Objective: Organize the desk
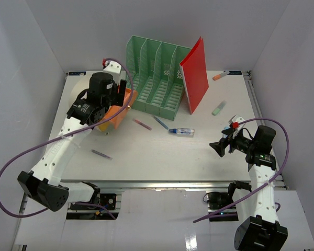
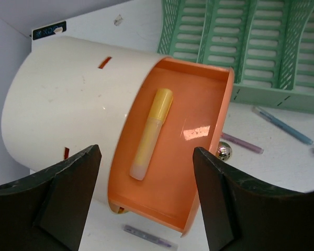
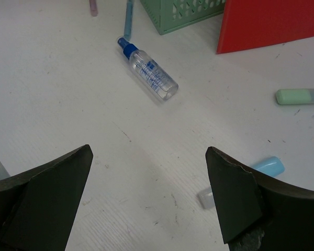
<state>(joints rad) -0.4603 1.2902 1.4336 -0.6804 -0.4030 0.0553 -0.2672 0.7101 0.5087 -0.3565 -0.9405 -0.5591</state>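
Observation:
The desk (image 1: 162,157) is a wide white tabletop with pens and markers strewn over it. My left gripper (image 1: 123,97) hangs open over the orange drawer (image 2: 186,172) pulled out of a beige cylinder (image 2: 68,99). A yellow marker (image 2: 152,133) lies loose in that drawer, below and between the open jaws of the left gripper (image 2: 146,151). My right gripper (image 1: 217,148) is open above bare desk at the near right, holding nothing. In the right wrist view the right gripper (image 3: 149,193) has a blue-capped marker (image 3: 264,167) beside its right finger.
A green file rack (image 1: 157,78) stands at the back with a red folder (image 1: 195,73) leaning on it. A spray bottle (image 1: 182,131), pink pen (image 1: 142,124), blue pen (image 1: 160,122), purple pen (image 1: 101,154), green marker (image 1: 219,108) and orange marker (image 1: 220,75) lie about.

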